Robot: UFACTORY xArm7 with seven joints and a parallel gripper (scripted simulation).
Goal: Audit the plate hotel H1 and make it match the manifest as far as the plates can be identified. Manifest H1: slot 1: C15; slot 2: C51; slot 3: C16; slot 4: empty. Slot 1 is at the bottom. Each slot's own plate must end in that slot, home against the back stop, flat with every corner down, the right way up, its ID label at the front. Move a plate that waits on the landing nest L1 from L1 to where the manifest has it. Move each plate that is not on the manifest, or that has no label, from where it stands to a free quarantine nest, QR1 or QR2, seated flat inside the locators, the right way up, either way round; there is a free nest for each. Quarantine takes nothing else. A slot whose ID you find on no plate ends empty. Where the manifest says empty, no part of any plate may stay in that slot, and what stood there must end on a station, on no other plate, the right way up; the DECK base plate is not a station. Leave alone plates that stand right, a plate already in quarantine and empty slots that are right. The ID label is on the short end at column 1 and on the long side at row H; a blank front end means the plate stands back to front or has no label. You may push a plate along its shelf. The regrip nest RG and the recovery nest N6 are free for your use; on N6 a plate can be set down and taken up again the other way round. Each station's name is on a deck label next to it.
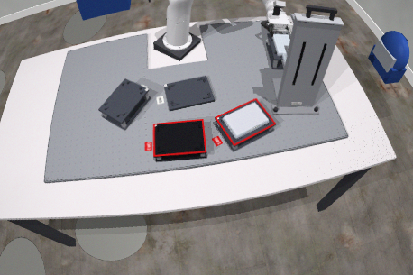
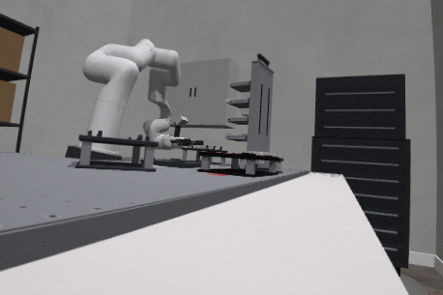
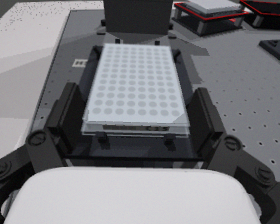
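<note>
A white well plate [image 3: 136,85] lies flat on a dark nest right in front of the plate hotel [image 1: 311,61]; it also shows in the top view [image 1: 280,46]. My gripper [image 3: 136,98] straddles the plate's near end, with one black finger on each long side. The fingers stand wide and look just clear of the plate's edges. The plate's near short end shows a thin dark strip that I cannot read. In the exterior view the hotel's shelves [image 2: 239,107] stick out to the left; I cannot tell whether plates stand on them.
Two red-framed nests stand at the deck's front: one shows black [image 1: 179,138], the other holds a white plate [image 1: 247,121]. A raised, tilted dark nest [image 1: 123,102] and a flat dark nest [image 1: 188,93] stand to the left. The arm's base [image 1: 177,43] is behind them.
</note>
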